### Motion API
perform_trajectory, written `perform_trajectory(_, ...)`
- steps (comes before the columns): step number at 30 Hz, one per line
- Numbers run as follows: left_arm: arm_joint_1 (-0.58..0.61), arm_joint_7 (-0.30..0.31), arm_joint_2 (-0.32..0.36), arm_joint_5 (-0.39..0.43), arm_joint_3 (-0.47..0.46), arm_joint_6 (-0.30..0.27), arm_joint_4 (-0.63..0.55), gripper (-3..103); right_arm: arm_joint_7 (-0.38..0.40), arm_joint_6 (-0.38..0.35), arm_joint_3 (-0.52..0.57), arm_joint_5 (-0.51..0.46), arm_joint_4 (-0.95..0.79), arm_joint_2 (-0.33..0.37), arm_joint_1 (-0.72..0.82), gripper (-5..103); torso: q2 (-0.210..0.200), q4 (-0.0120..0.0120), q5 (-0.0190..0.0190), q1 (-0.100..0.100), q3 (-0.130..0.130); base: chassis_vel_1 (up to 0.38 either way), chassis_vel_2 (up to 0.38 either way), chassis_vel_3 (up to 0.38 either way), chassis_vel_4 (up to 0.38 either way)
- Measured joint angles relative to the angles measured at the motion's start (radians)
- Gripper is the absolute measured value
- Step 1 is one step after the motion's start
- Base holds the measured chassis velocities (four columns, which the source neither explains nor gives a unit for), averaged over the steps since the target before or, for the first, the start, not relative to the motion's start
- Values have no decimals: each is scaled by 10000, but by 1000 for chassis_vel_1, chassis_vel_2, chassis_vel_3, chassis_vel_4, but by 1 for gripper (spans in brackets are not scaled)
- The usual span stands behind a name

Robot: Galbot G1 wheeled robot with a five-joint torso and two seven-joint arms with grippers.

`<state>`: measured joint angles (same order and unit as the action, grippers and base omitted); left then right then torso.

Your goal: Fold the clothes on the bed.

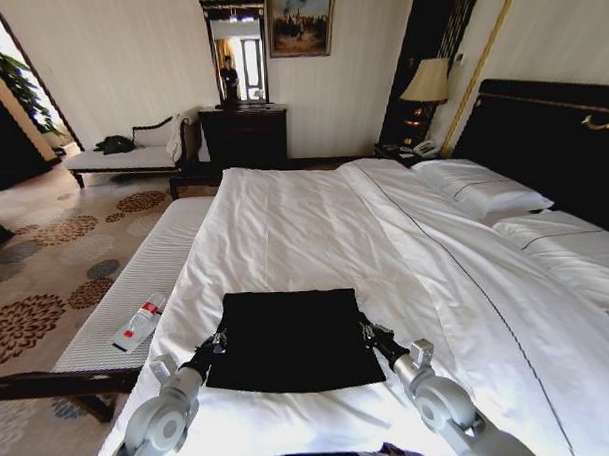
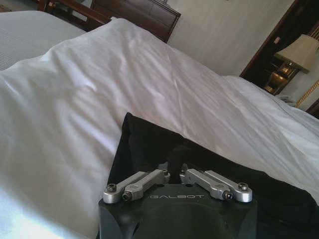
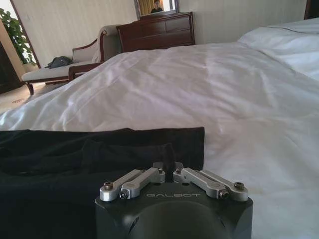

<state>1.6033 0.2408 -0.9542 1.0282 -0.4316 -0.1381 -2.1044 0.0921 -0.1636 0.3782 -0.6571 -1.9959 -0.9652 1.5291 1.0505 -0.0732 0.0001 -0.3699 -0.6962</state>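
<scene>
The clothes (image 1: 288,339) lie as a flat black rectangle on the white duvet of the bed (image 1: 315,228), near its closest edge. My left gripper (image 1: 219,342) is at the rectangle's left edge and my right gripper (image 1: 369,333) at its right edge. In the left wrist view the left gripper (image 2: 177,155) is shut, pinching a ridge of the black fabric (image 2: 149,144). The right wrist view shows the right gripper (image 3: 167,155) shut the same way on a raised fold of the fabric (image 3: 75,154). No lettering shows on the cloth.
A white-cushioned bench (image 1: 136,284) runs along the bed's left side with a small red-and-white pack (image 1: 138,324) on it. Pillows (image 1: 483,192) and the dark headboard (image 1: 552,139) are at the right. A dresser (image 1: 243,135) and chaise (image 1: 132,154) stand far back.
</scene>
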Motion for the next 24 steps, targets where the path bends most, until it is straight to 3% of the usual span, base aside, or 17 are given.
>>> perform_trajectory(13,184,-27,18,-108,18,27,-53,2,-24,47,141,-29,-198,-69,347,2,0,0,-1,0,0,0,0,0,0)
perform_trajectory(24,1013,-220,35,-183,-535,104,-475,2,-68,66,323,216,-713,-92,1028,2,0,0,0,0,0,0,0,0,0)
